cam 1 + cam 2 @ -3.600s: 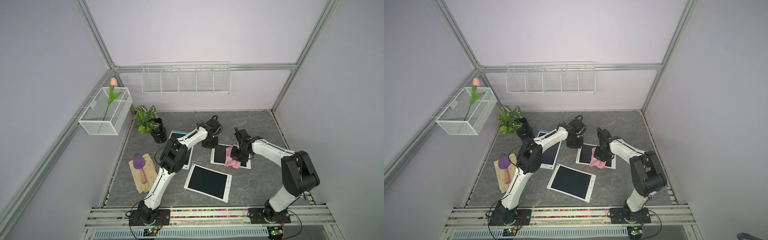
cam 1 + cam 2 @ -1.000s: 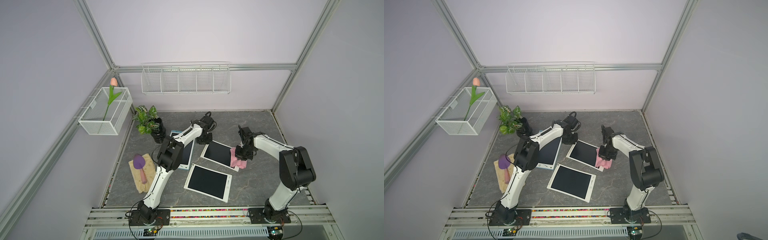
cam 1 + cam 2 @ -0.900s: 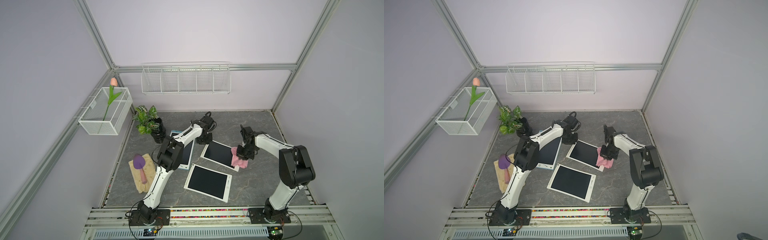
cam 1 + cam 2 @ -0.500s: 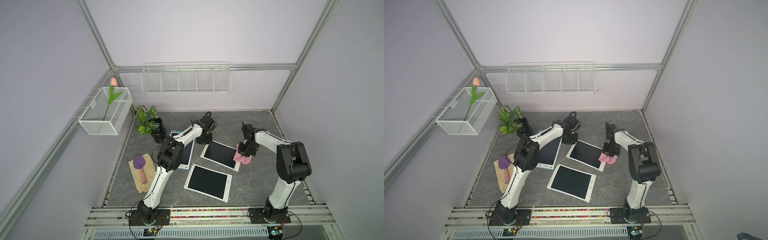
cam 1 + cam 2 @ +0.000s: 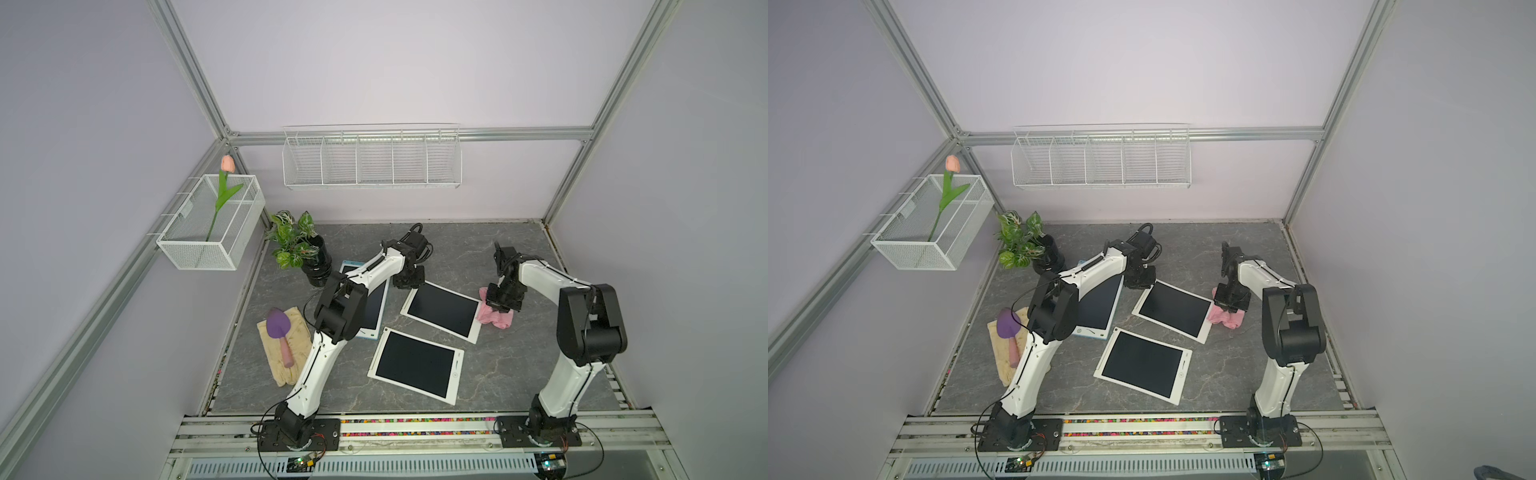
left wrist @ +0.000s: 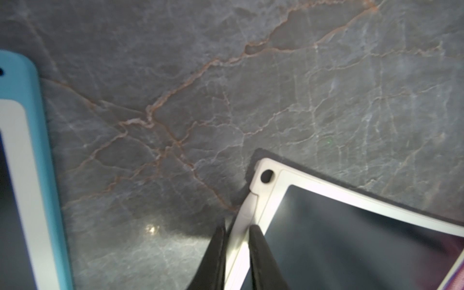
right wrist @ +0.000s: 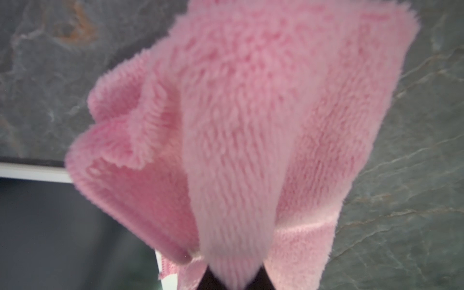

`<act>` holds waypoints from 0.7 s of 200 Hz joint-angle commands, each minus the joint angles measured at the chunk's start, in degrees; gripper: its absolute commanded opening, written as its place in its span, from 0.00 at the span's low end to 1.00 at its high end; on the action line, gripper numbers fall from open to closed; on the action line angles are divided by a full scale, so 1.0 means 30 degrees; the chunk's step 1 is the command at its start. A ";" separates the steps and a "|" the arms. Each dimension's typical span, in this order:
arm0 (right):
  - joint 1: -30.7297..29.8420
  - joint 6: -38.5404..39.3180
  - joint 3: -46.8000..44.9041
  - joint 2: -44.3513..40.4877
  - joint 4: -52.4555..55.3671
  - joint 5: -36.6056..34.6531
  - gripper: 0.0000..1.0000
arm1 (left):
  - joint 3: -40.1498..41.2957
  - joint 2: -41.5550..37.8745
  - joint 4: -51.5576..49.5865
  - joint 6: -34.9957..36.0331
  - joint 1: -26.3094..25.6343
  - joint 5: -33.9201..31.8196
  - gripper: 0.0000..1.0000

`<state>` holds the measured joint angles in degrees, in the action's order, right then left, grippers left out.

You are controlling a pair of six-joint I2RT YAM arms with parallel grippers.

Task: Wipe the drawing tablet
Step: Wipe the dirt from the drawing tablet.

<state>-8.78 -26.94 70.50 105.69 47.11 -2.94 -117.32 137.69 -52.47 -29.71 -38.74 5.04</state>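
My left tool [image 6: 237, 229] was part open around the white frame of the drawing tablet [image 5: 442, 309], near its upper-left corner. The tablet sat skewed on the grey surface [image 5: 478, 249] at the centre of both top views, with a blue-framed tablet [image 5: 376, 309] to its left and a second white tablet [image 5: 415, 365] below it. My right tool [image 5: 502, 304] was closed on the pink cloth [image 5: 496, 321], which was bunched at the tablet's right edge, mostly on the surface.

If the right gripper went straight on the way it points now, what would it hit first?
Its own pink cloth, bunched ahead of the right gripper; past that probably the grey table, just beside the white tablet. Depth is unclear.
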 commanded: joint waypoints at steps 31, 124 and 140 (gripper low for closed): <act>-0.2593 -0.0630 0.0567 0.0570 0.0898 -0.0541 0.07 | 0.0817 0.0666 -0.0997 -0.0115 -0.0240 0.0349 0.20; 0.0462 0.0228 -0.1136 -0.2606 0.1405 -0.2519 0.07 | 0.0851 0.0686 -0.0939 -0.0104 -0.0241 0.0404 0.20; 0.0468 0.0123 -0.1494 -0.3456 0.1163 -0.2620 0.07 | 0.0852 0.0672 -0.0869 -0.0104 -0.0240 0.0504 0.20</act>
<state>-7.38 -26.11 67.66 100.99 49.21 -8.12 -117.10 137.67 -52.18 -29.74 -38.79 6.09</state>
